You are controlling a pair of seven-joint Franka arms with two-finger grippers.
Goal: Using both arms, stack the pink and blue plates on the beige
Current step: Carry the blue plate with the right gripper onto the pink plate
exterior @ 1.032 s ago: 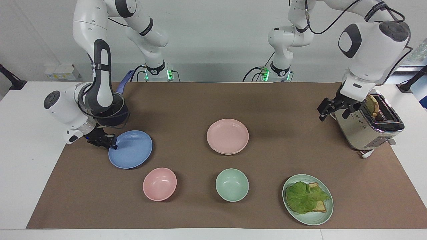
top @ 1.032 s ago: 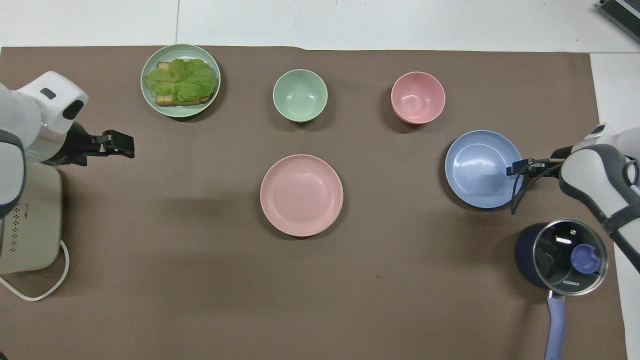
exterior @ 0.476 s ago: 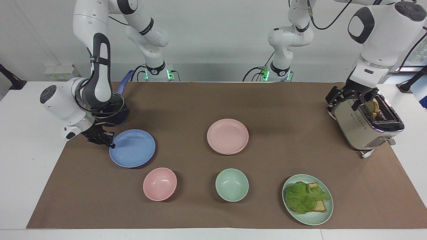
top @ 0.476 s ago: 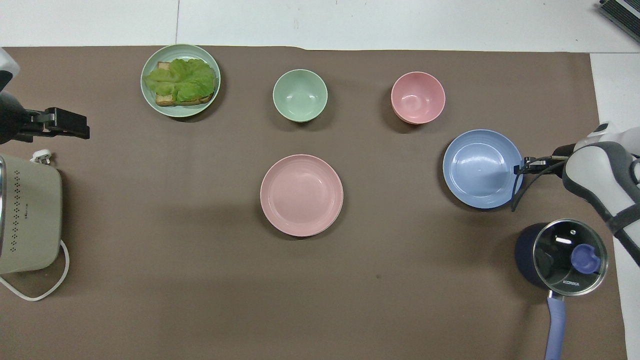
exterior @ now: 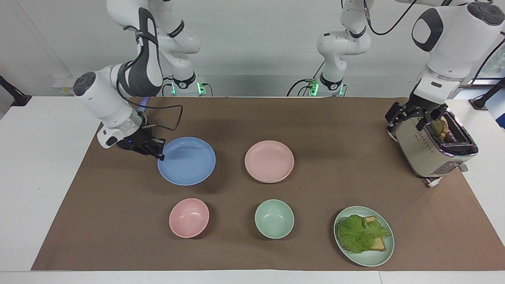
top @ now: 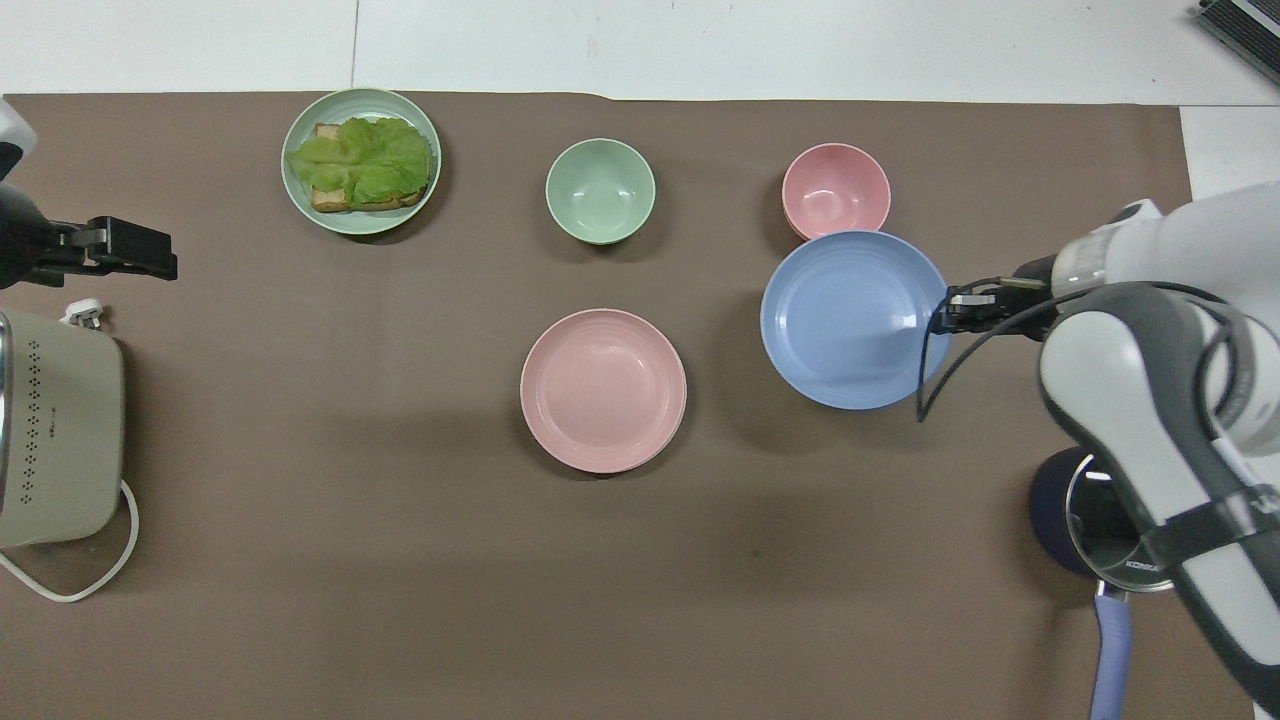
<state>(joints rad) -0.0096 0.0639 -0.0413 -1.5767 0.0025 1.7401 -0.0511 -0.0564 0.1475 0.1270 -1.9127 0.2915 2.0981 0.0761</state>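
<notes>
Over the brown mat, right arm's end: blue plate gripped by its rim

Toward the right arm's end of the bench (exterior: 35, 177), the right end effector (exterior: 160, 154) is clenched on the rim of the blue plate (exterior: 186, 161), at the edge that faces that arm's end. The plate hangs roughly level, clear of the brown mat (exterior: 118, 236), with its shadow spread on the mat beneath it. From overhead its edge farthest from the robots overlaps the pink bowl (top: 835, 190), which stands on the mat farther from the robots.

Near the middle of the mat lies the pink plate (exterior: 269, 159), apart from the blue plate and toward the left arm's end from it. A thin paler rim (exterior: 272, 182) shows just under its edge, as of another plate below it; more of that I cannot tell.

The left end effector (exterior: 408, 118) is released, its fingers spread and holding nothing. It hangs by the end of the toaster (exterior: 434, 154) farther from the robots, at the left arm's end of the bench, and that arm waits.

Farther from the robots than the pink plate stands a mint-green bowl (exterior: 274, 219). Toward the left arm's end from it is a mint-green plate (exterior: 378, 258) with lettuce and toast. A dark saucepan (top: 1060, 520) with a blue handle sits at the right arm's end, partly hidden under that arm
</notes>
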